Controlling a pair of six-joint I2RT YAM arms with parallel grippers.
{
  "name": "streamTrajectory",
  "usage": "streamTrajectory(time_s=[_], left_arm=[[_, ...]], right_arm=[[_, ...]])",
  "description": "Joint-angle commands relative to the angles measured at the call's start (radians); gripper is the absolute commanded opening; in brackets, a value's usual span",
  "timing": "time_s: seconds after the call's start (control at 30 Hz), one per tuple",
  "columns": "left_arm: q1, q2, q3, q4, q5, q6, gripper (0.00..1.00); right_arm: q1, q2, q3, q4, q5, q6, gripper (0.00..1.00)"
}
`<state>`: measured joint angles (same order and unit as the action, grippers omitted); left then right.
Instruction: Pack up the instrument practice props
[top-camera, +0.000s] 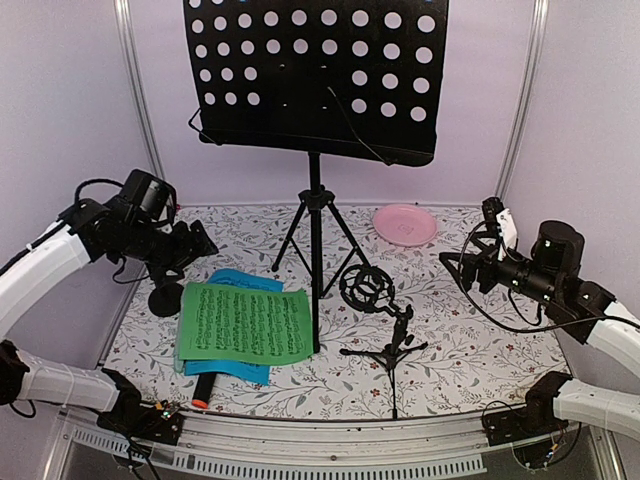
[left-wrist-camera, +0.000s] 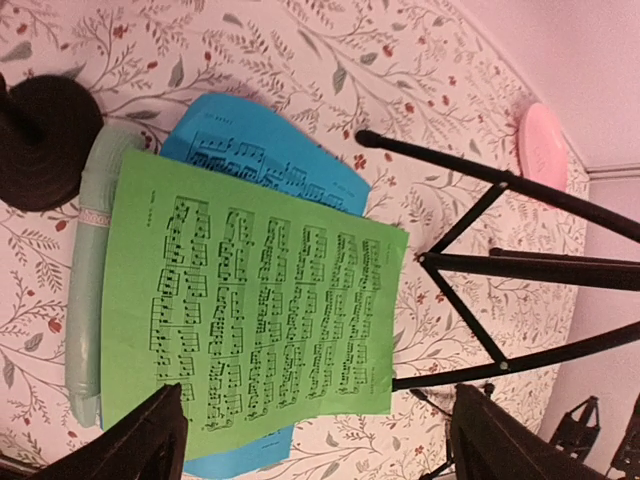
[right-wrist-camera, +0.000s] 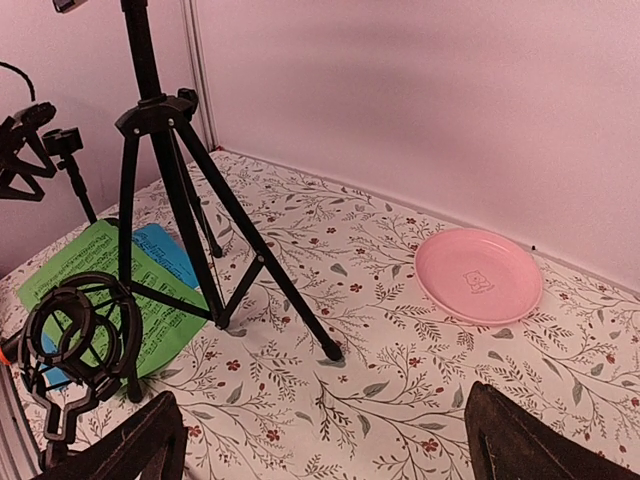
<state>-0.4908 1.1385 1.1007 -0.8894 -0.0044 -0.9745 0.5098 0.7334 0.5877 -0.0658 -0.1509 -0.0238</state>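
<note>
A: Surface?
B: Flat table w/ white floral-print cover (top-camera: 300, 385), leaves + small red blossoms all over.
A: Middle?
B: Black perforated sheet-music rack on tripod legs (top-camera: 315, 70), upright, three feet planted approx. centre.
A: Left of that?
B: Green printed music sheet (top-camera: 245, 322), flat, atop blue music sheet (top-camera: 240, 278); blue showing at far + near edges. Mint-green tube (left-wrist-camera: 88, 300) lying under their outer edge, partly covered. Black round disc base (top-camera: 165, 300) just beside the sheets' far-left corner.
A: Near edge?
B: Black microphone w/ orange end (top-camera: 200, 388), poking out from under the blue.
A: Right side?
B: Black ring-shaped mic support on small tripod (top-camera: 365, 287), just right of rack pole. Round pink plastic plate (top-camera: 405, 224) far right, well apart from the rest.
</note>
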Motion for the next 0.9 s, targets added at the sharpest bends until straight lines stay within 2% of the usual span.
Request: streamTrajectory(time_s=[0.0,0.03,0.2,0.3,0.43,0.53,0.63,0.73,0.87], left_arm=[[-0.055,-0.007,0.136,-0.106,-0.117,0.041,0.96],[-0.078,-0.001,0.168,-0.112,-0.135,0.061,0.99],[-0.214,0.058,0.372,-0.201,-0.322,0.149,0.99],[-0.302,0.048,0.388,-0.13,-0.375,0.247,0.99],[-0.409,-0.003,0.304,0.097,-0.361,0.387,0.99],[-0.452,-0.026,0.214,0.318,-0.29,0.505,0.99],[-0.515,-0.011,0.156,0.488,-0.348,0.594,0.99],[-0.571,0.015,0.082,0.724,-0.417,0.738,0.99],[-0.582,0.091,0.018,0.967,-0.445,0.848,0.99]], right_arm=[[0.004,0.016,0.055,0.007,0.011,-0.002,0.99],[0.004,0.022,0.063,0.009,0.011,-0.006,0.99],[0.004,0.043,0.101,0.015,0.008,-0.018,0.99],[0.004,0.048,0.104,0.037,-0.022,-0.033,0.99],[0.005,0.071,0.14,0.049,-0.114,-0.077,0.99],[0.004,0.097,0.194,0.045,-0.185,-0.082,0.99],[0.004,0.108,0.237,0.062,-0.282,-0.06,0.99],[0.004,0.117,0.265,0.085,-0.365,-0.014,0.99],[0.004,0.12,0.295,0.107,-0.406,0.085,0.99]])
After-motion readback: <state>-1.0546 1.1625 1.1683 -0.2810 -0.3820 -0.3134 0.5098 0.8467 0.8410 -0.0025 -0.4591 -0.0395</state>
